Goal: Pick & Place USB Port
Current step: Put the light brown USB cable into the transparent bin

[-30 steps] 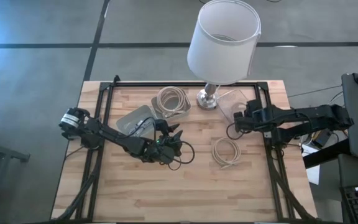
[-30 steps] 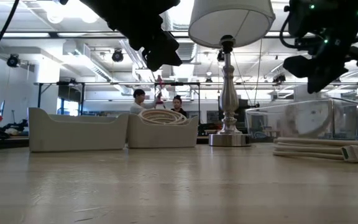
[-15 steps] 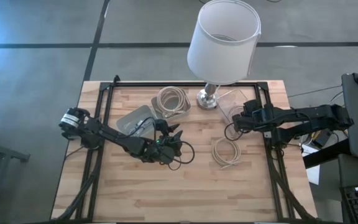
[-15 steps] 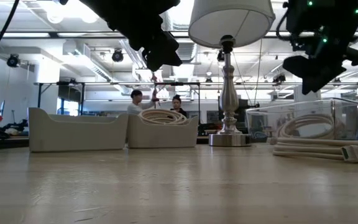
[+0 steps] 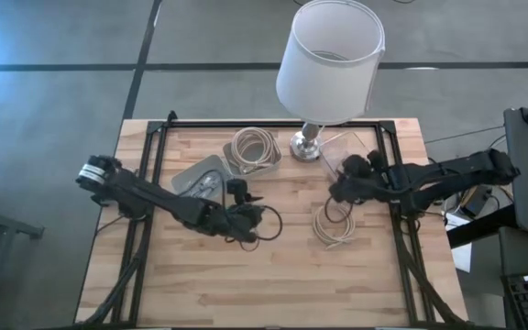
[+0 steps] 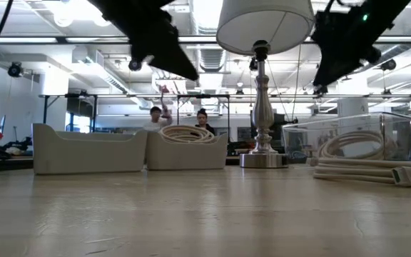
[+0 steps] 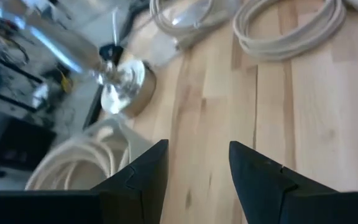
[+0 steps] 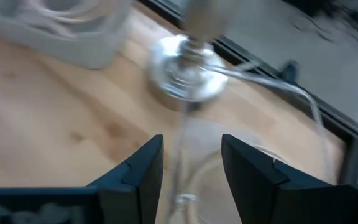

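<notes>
Arms reach toward the middle of the frame. The left gripper [image 5: 262, 218] and right gripper [image 5: 335, 191] both hang open and empty. The coiled USB cable [image 5: 333, 225] lies right of center, below the right gripper.

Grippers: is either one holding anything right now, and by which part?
Nothing is held. The left gripper and right gripper are both open, with nothing between the fingers.
</notes>
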Robot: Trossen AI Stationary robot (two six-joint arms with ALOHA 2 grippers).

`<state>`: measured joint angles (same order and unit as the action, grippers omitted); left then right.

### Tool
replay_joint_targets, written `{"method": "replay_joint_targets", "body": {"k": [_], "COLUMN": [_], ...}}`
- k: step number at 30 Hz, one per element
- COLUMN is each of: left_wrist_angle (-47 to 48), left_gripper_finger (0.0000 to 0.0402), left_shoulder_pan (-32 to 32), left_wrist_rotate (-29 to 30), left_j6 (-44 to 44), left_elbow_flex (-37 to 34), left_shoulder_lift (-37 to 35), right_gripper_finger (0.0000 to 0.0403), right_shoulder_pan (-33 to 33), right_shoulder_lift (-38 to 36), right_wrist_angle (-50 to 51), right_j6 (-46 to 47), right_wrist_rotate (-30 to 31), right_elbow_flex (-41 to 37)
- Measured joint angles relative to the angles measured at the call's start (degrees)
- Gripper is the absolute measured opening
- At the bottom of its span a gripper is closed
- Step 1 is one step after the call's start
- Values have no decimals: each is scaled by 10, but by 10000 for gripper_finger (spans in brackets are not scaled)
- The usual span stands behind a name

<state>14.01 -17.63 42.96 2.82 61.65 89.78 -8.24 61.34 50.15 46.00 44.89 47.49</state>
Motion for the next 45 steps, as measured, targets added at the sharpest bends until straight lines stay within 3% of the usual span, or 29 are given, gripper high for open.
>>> {"method": "replay_joint_targets", "body": {"k": [4,7,9,14,18,26,36,45], "left_wrist_angle": [76,81,76,-10,-111,-171,-169,-165], "left_gripper_finger": [172,172,172,172,172,172,172,172], "left_shoulder_pan": [0,-1,3,13,14,14,14,14], "left_wrist_rotate": [-14,-25,-63,-170,-179,-179,-181,-195], "left_j6": [-48,-61,-67,-73,-72,-73,-63,-73], "left_elbow_flex": [-3,-26,-49,-137,-206,-246,-243,-244], "left_shoulder_lift": [-59,-107,-138,-203,-235,-259,-257,-257], "right_gripper_finger": [145,139,135,133,132,128,126,123], "right_shoulder_pan": [-72,-128,-159,-185,-148,-37,46,69], "right_shoulder_lift": [0,2,10,41,78,173,283,360], "right_wrist_angle": [-2,-22,-49,-129,-104,-82,-80,-16], "right_j6": [-6,-32,-83,-243,-245,-306,-431,-479], "right_wrist_rotate": [0,0,-11,-145,-282,-388,-389,-394], "right_elbow_flex": [14,16,16,16,17,16,46,83]}}
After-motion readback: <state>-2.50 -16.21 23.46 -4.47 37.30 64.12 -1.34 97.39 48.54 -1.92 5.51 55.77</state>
